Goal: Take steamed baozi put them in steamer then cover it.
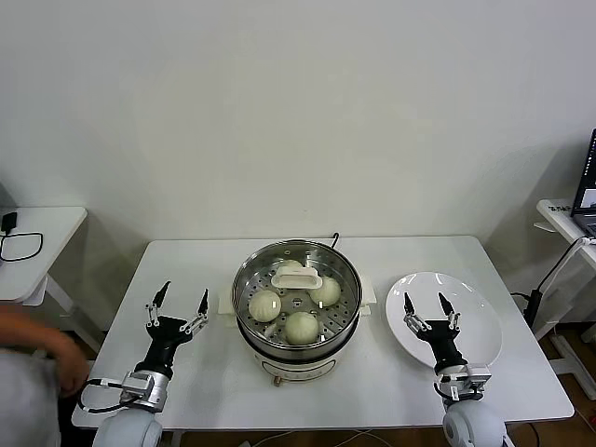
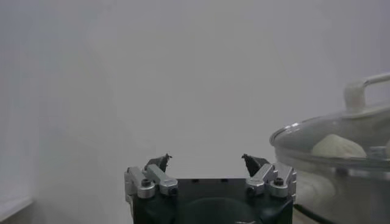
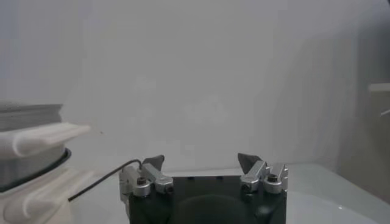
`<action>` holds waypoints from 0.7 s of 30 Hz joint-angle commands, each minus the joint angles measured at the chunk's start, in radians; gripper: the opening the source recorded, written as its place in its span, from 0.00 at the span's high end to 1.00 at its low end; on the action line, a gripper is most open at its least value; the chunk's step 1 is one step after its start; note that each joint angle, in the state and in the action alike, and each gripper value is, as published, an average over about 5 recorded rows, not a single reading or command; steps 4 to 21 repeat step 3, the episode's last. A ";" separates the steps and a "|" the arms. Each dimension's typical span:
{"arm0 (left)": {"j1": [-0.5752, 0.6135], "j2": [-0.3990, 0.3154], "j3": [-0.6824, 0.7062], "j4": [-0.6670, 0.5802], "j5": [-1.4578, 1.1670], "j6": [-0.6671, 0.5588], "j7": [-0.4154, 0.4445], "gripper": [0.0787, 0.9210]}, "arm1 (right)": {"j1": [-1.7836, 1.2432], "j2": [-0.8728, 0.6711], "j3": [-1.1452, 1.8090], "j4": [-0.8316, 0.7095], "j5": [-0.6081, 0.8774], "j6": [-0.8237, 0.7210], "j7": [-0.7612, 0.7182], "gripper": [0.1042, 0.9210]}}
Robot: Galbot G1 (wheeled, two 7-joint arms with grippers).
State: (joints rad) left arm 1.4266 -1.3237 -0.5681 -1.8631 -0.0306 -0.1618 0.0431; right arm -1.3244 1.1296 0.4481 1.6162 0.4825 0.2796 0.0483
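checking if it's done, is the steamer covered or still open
Covered. The glass cover sits on the steamer, its white handle on top, baozi visible through it.

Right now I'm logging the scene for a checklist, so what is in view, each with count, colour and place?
Buns: four, cream-white, inside the steamer, under the lid.
Steamer: one, shiny steel with white base, table centre.
Lid: one, clear glass with white handle, on the steamer.
Plate: one, white, empty, right of the steamer.
Table: one, white, under everything.
Side table: one, white, far left, black cable on it.
Person: one, partly seen at the left edge.
Left gripper: black, open, over the table left of the steamer.
Right gripper: black, open, over the plate.
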 commanded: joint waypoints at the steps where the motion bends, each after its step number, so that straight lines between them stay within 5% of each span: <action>1: 0.004 0.001 -0.005 0.011 0.020 -0.005 -0.004 0.12 | -0.017 -0.007 0.006 0.028 0.016 -0.013 0.005 0.12; 21: 0.005 0.002 -0.003 0.013 0.020 -0.007 -0.004 0.12 | -0.017 -0.008 0.007 0.029 0.017 -0.014 0.005 0.12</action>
